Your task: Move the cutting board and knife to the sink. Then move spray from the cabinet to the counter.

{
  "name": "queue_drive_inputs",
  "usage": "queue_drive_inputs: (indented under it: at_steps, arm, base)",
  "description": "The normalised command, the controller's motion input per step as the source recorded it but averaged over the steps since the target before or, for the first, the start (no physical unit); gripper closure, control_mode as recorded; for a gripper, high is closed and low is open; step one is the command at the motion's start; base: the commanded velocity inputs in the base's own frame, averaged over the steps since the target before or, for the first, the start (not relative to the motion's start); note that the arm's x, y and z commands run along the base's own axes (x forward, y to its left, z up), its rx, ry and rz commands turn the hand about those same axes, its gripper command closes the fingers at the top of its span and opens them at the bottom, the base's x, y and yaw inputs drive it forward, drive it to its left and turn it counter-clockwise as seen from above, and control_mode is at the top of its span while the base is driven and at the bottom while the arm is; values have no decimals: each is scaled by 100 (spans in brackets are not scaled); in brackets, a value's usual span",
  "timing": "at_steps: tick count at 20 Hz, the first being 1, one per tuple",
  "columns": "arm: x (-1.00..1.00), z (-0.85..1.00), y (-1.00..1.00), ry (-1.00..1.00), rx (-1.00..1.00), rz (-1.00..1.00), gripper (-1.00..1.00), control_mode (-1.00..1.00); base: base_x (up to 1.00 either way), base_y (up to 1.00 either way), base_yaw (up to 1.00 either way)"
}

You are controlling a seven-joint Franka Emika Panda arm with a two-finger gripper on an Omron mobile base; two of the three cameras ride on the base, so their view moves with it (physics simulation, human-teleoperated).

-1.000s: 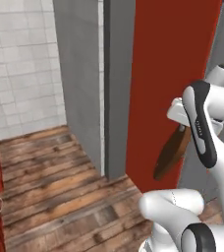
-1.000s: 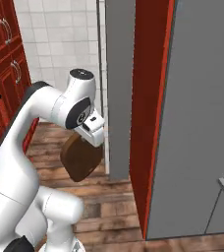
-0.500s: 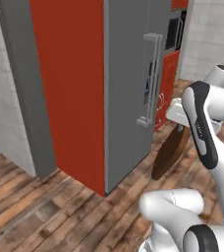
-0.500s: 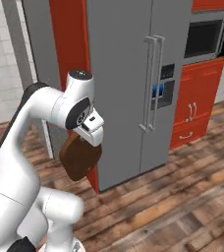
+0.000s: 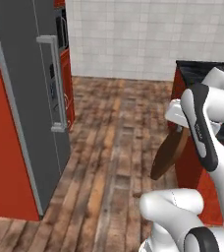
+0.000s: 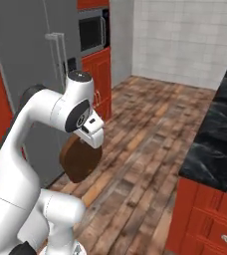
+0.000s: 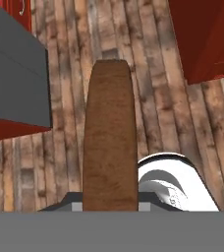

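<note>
My gripper is shut on the top end of the cutting board, a dark-brown wooden board that hangs downward over the wooden floor. In the left base view the cutting board slants down below the gripper, in front of the arm. The hand view looks along the cutting board toward the floor, and the fingertips show on either side of the board. The black marble-look counter lies to the right, and the same counter appears behind the arm. The knife, sink and spray are out of view.
A tall grey fridge with a vertical handle stands on the left, seen also as the fridge beside a built-in microwave. Red drawers sit under the counter. Open wooden floor stretches to a white tiled wall.
The whole picture has swung, so the base has turned: the fridge slid to the left and the counter came into view on the right. The cutting board stays in the shut gripper.
</note>
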Motion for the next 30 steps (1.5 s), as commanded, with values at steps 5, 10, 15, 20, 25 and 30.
queue_drive_inputs:
  at_steps: [5, 10, 15, 20, 25, 30]
  arm:
    - [0, 0, 0, 0, 0, 0, 100, 100]
    - [0, 0, 0, 0, 0, 0, 100, 100]
    - [0, 0, 0, 0, 0, 0, 100, 100]
    - [0, 0, 0, 0, 0, 0, 100, 100]
    - [0, 0, 0, 0, 0, 0, 100, 100]
    - [0, 0, 0, 0, 0, 0, 100, 100]
  base:
    - [0, 11, -76]
    - [0, 8, -76]
    - [0, 0, -76]
    - [0, 0, -78]
    - [18, 0, -68]
    - [70, -19, -23]
